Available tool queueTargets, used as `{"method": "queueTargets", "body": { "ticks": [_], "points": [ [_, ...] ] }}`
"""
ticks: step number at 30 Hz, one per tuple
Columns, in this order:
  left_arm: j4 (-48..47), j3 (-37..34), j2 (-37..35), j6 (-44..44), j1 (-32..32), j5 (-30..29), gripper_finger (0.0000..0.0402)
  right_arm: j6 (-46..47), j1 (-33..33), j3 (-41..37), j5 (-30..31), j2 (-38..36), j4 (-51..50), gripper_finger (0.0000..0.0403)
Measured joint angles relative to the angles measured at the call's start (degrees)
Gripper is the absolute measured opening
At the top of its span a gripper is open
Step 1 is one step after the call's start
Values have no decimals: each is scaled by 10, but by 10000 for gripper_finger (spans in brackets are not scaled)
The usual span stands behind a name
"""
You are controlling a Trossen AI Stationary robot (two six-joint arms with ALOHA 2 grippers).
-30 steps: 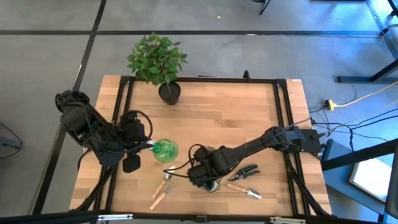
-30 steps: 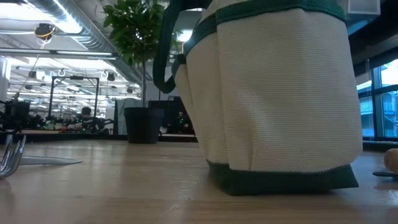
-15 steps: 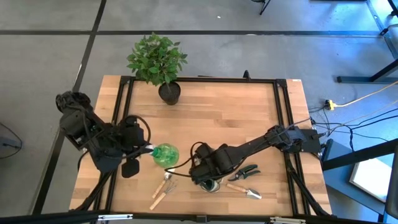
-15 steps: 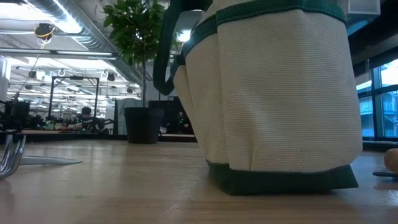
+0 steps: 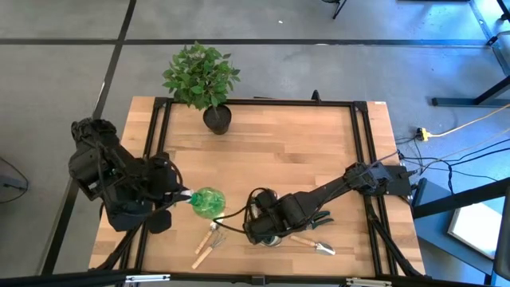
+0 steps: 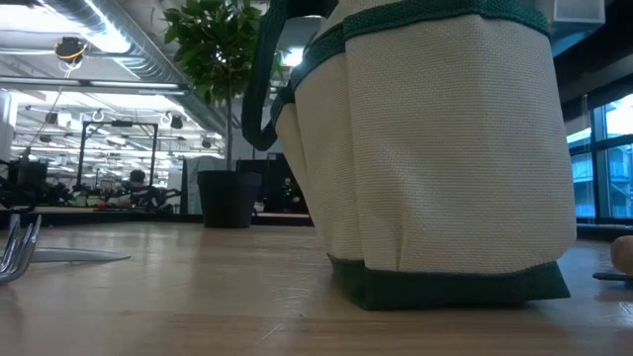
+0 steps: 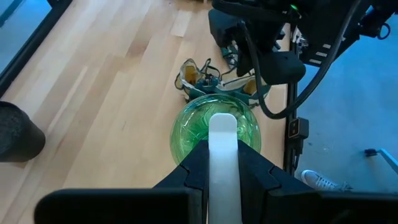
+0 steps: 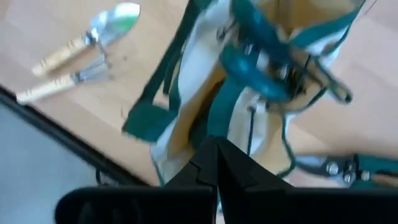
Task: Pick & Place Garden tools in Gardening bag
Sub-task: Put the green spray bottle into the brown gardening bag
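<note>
- Since a second ago, the left gripper (image 5: 190, 196) has drawn back toward the table's left edge and slightly nearer the front; the spray bottle (image 5: 208, 202) went with it, from about level with the bag's far side to a spot nearer the fork.
- Left gripper's fingers (image 7: 193, 165) are clamped on the bottle's white trigger head (image 7: 222, 143); bottle body is round, translucent green, glossy.
- The right gripper (image 5: 256, 226) has slid toward the front edge over the gardening bag (image 5: 272, 233); its fingers (image 8: 214, 158) are pressed together, seemingly on a green loop strap, though I cannot tell this for sure.
- Bag: coarse woven tan canvas (image 6: 445, 148) with dark green trim at base and rim, sitting near the table's front edge.
- Wooden-handled trowel (image 8: 87, 37) and fork (image 8: 62, 84) lie side by side on the pale plank table (image 5: 279, 143), left of the bag.
- Dark-handled pruners (image 5: 317, 218) and another wooden-handled tool (image 5: 312, 244) lie right of the bag.
</note>
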Motion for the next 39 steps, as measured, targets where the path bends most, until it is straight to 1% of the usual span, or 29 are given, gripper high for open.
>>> {"method": "queueTargets", "body": {
  "ticks": [3,5,7,9,12,14,16,18,20,24,30,34,39],
  "points": [
    [0,0,0,6,-10,-2,38,-13,-1,0,-32,0,9,1],
    [0,0,0,13,-15,-2,38,-19,-2,0,-35,5,22,7],
    [0,0,0,18,-24,-8,38,-28,-4,0,-35,14,33,23],
    [0,0,0,20,-34,-15,38,-32,-7,0,-44,22,44,50],
    [-1,0,0,22,-50,-23,38,-21,-15,0,-65,30,39,105],
    [-1,0,0,22,-61,-31,38,5,-19,-1,-64,31,21,145],
    [-1,0,0,21,-70,-35,38,26,-22,-1,-50,31,7,179],
    [-1,0,0,20,-78,-35,38,40,-26,-1,-47,31,-11,207],
    [0,0,0,17,-84,-36,38,46,-31,-1,-48,31,-15,223],
    [0,0,0,16,-92,-38,38,60,-35,-23,-48,31,14,233],
    [0,0,-1,16,-93,-33,38,83,-35,-71,-65,32,24,226],
    [0,0,-1,16,-92,-31,38,98,-35,-81,-59,31,41,220],
    [0,0,-1,16,-92,-31,38,104,-43,-82,-33,31,54,217]
  ]
}}
